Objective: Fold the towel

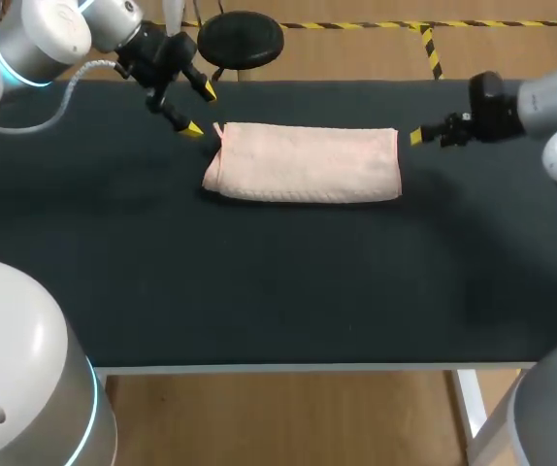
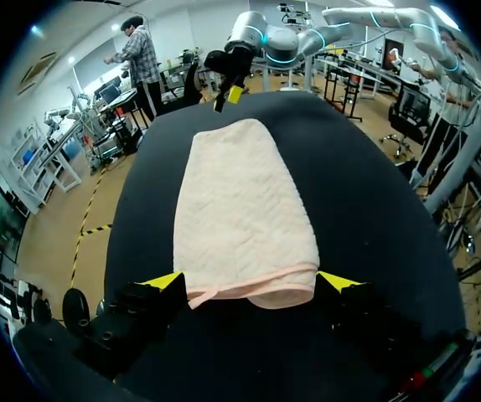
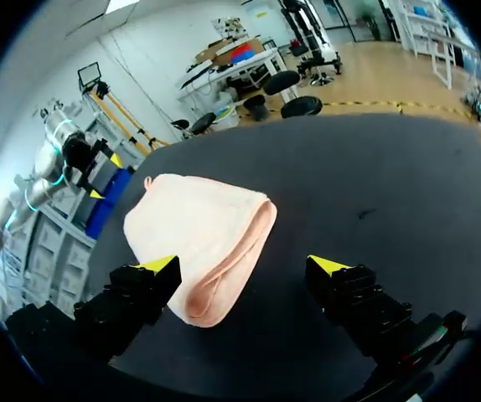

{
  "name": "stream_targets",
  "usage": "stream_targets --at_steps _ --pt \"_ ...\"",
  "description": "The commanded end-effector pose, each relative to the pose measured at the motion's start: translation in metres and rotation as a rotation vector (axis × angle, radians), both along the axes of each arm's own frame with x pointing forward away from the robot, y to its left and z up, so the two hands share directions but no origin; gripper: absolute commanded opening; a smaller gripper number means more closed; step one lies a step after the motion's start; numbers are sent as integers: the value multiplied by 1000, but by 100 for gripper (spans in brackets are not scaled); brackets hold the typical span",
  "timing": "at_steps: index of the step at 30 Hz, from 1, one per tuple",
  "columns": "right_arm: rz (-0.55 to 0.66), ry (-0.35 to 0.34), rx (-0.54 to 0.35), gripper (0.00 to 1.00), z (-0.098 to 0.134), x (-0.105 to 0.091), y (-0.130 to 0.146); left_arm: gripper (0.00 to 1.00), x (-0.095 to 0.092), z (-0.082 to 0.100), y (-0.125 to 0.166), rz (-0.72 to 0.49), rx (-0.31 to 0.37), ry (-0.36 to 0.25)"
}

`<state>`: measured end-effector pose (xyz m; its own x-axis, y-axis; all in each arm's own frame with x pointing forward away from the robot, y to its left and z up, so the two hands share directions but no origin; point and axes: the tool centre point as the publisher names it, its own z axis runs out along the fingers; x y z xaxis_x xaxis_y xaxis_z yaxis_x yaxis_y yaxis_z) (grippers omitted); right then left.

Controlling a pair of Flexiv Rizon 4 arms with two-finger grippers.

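Pink towel (image 1: 303, 163), folded into a thick oblong, lay flat on the black table (image 1: 259, 282), stretched lengthwise between the two grippers. Its stitched end sat just ahead of the left gripper (image 2: 251, 280), framed by jaws spread wide and not pinching it. Its rounded folded end lay ahead of the right gripper (image 3: 243, 265), nearer one finger, jaws likewise spread with nothing between them.

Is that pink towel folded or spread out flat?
Folded: the towel shows doubled layers and a rounded fold at its end.
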<state>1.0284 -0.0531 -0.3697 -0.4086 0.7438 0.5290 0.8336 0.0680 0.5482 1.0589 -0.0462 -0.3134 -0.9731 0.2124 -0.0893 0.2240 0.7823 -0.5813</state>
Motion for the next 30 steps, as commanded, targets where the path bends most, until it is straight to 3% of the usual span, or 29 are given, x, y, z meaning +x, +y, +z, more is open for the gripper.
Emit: stream_targets --at_steps 1,9,14,30 --pt "142 218 140 100 -2 12 -4 100 0 -1 0 -1 -3 -2" --pt "188 337 111 100 -16 9 7 100 0 -1 0 -1 -3 -2" --pt "171 374 81 100 -27 4 21 100 0 -1 0 -1 -3 -2" --pt "69 375 152 100 -43 -9 34 100 0 -1 0 -1 -3 -2"
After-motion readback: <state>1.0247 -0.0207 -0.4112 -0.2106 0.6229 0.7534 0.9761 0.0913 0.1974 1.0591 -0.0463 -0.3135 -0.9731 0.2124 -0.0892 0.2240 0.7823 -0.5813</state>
